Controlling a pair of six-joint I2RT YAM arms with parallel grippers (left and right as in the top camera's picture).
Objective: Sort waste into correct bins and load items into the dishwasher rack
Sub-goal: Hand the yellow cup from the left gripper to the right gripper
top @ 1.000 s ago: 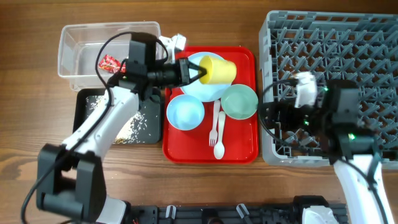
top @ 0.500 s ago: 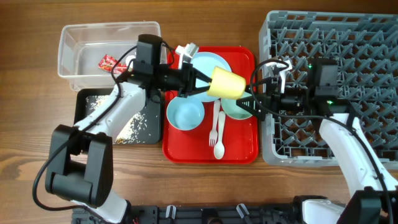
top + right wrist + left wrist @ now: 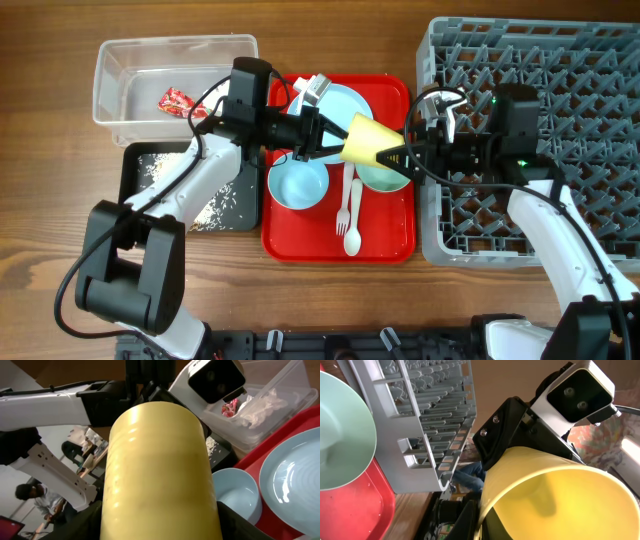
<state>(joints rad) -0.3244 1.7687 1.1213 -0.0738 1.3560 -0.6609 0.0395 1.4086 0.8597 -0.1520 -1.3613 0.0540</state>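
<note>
wrapper [image 3: 175, 99] binned in tub [image 3: 130, 60], scraps [image 3: 215, 205] in black tray [image 3: 135, 160] | rack [image 3: 590, 60] not yet loaded | cup [image 3: 366, 141] gripped by left tool [image 3: 328, 136] | right tool [image 3: 393, 156]: also gripping cup | plate [image 3: 345, 104], bowls [image 3: 298, 183], cutlery [image 3: 350, 212] left

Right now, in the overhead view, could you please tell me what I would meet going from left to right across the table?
clear plastic tub → pale blue bowl → yellow cup → dishwasher rack. The black tray and red tray overlap these, so they are left out.
</note>
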